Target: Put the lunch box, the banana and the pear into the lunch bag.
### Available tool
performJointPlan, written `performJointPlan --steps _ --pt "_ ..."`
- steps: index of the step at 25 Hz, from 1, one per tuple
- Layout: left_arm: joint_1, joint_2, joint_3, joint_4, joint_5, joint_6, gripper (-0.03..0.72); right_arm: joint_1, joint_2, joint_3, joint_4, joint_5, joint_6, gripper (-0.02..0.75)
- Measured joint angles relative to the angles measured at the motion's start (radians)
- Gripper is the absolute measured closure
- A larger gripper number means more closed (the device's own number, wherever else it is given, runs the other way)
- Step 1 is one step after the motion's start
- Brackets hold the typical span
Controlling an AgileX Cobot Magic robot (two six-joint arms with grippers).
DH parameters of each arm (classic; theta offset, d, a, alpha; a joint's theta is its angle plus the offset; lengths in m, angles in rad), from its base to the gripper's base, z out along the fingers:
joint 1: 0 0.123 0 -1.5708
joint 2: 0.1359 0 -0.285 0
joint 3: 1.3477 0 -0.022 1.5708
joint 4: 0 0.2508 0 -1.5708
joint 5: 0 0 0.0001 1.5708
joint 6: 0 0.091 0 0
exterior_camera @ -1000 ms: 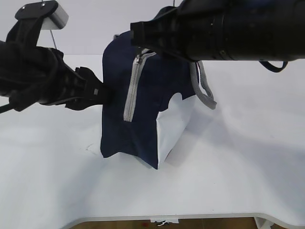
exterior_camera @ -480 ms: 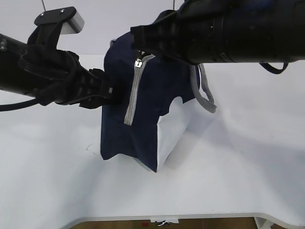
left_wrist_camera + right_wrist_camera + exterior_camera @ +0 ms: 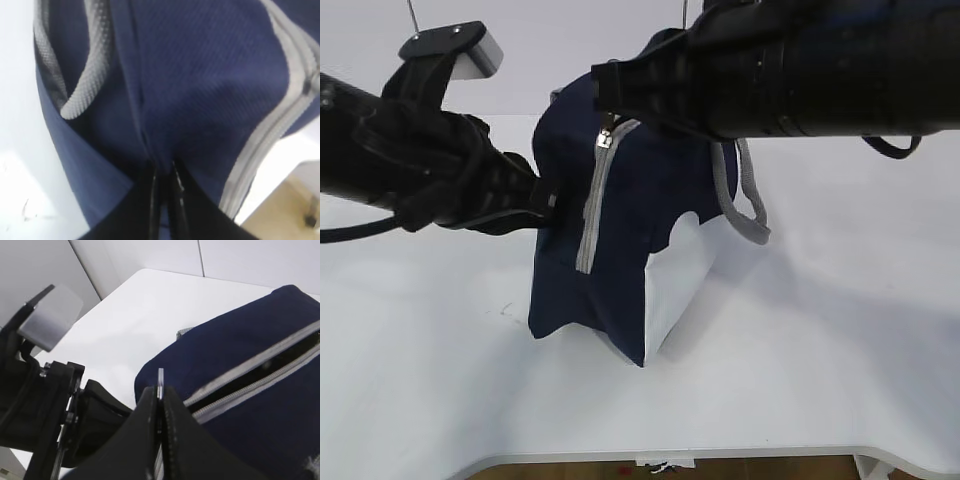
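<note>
Here we see the large, boxy navy-blue fabric lunch bag (image 3: 620,240) standing upright near the middle of the white table (image 3: 820,370), its grey zipper (image 3: 592,200) running from the top edge down the face turned toward us. The zipper's long axis is close to vertical in the exterior view, leaning slightly. At its upper end sits the small metal pull (image 3: 607,135), and this is the relation that matters: the pull lies right at the tips of the right gripper (image 3: 612,100), which reaches in from the upper right. Its jaws are closed flat together on a thin metal tab in the right wrist view, and the zipper beside it already gapes a little. The left gripper (image 3: 546,200) comes in from the left and meets the bag's side panel; its jaws are pressed nearly together, pinching a fold of blue fabric. We cannot see the lunch box, banana or pear anywhere.

Compared with a second ago, the left jaws have gone from apart to clamped, and the bag leans slightly more.
</note>
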Motion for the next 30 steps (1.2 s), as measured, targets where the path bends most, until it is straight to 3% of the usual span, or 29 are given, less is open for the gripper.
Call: performJointPlan --steps 11,30 --pt "0.000 -0.065 -0.004 0.244 0.160 0.000 0.692 -0.016 0.000 0.000 0.000 -0.004 -0.012 0.748" --pt "-0.002 -0.130 -0.004 0.388 0.301 0.001 0.693 -0.188 0.039 -0.002 0.021 -0.024 -0.012 0.748"
